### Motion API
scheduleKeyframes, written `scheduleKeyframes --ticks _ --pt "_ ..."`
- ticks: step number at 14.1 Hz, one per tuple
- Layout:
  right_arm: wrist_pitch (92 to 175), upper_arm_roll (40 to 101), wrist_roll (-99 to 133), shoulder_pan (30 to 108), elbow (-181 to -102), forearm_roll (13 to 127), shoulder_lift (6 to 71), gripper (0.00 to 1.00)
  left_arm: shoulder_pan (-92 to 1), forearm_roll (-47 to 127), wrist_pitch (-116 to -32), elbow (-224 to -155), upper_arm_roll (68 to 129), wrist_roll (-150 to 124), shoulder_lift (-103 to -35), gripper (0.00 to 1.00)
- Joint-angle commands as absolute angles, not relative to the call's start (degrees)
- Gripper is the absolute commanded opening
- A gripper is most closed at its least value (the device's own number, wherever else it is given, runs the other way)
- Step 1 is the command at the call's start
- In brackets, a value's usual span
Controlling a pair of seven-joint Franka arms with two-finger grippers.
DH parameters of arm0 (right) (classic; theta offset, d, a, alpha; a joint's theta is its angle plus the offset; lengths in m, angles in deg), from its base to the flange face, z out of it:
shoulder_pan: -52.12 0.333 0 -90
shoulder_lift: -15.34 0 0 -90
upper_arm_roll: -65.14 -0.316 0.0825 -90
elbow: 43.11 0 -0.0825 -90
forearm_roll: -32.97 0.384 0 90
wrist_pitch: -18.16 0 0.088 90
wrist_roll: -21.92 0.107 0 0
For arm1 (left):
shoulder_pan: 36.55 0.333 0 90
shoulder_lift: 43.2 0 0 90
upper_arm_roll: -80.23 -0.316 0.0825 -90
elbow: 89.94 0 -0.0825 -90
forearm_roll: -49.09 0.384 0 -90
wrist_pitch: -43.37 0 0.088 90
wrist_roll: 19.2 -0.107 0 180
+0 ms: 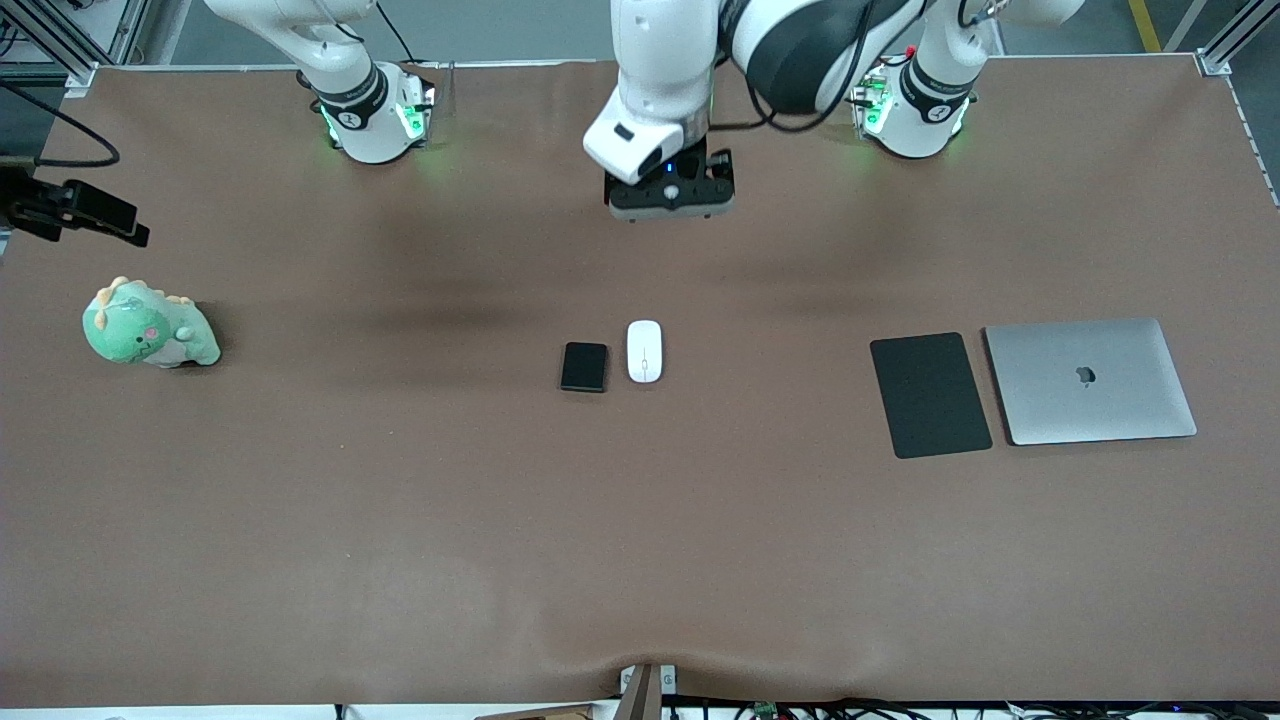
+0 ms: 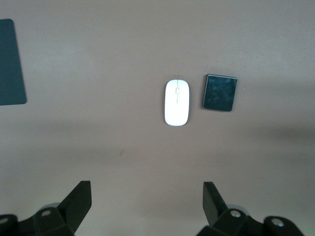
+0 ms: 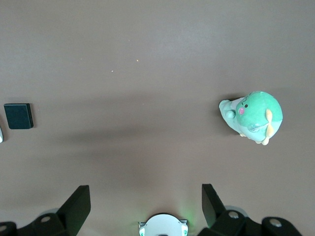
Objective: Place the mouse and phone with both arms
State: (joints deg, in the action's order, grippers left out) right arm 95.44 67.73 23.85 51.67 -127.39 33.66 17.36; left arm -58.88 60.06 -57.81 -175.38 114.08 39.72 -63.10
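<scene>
We are sitting at the very start of the job, with nothing picked up yet. The mouse [image 1: 645, 350] and the phone [image 1: 584, 366] are lying side by side, just apart, on the table [image 1: 400, 520] near its middle, the phone toward the right arm's end. The left gripper [image 2: 146, 204] is hanging over bare table between the bases and those two items, its fingers [image 2: 78, 199] spread wide and holding nothing; its wrist view is showing both items ahead of it. The right gripper [image 3: 145, 204] is also spread and empty, hovering above bare table, with the plush dinosaur [image 1: 150, 327] and the phone in its wrist view. Toward the left arm's end, a black pad [image 1: 930, 394] and a closed laptop [image 1: 1090, 380] are lying next to each other. We are judging the step in hand as the approach. Next, we are expecting the left arm to come down over the mouse and close across its narrow sides, while the right arm reaches for the phone; since the two lie so close together, the grippers are needing care not to crowd one another.
</scene>
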Motion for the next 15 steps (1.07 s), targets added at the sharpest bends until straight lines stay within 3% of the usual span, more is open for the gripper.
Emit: scheduleKeyframes --ticks 1,5,10,15 --pt "95.5 66.9 23.24 50.98 -127.4 32.7 17.36 1.0 -57.9 61.48 -64.62 -177.81 114.07 40.12 -67.36 1.0" --pt "95.85 66.81 23.24 51.33 -127.4 32.7 18.42 1.0 -57.11 65.78 -75.09 -183.8 113.98 41.43 -72.19 1.0" --pt "96.03 66.64 23.24 51.51 -127.4 33.14 21.93 1.0 -58.25 77.28 -80.63 -183.54 114.07 48.98 -81.59 1.0" --pt "96.56 66.72 23.33 51.95 -127.4 33.32 23.34 1.0 -59.74 82.49 -85.48 -182.75 114.07 52.43 -86.79 1.0"
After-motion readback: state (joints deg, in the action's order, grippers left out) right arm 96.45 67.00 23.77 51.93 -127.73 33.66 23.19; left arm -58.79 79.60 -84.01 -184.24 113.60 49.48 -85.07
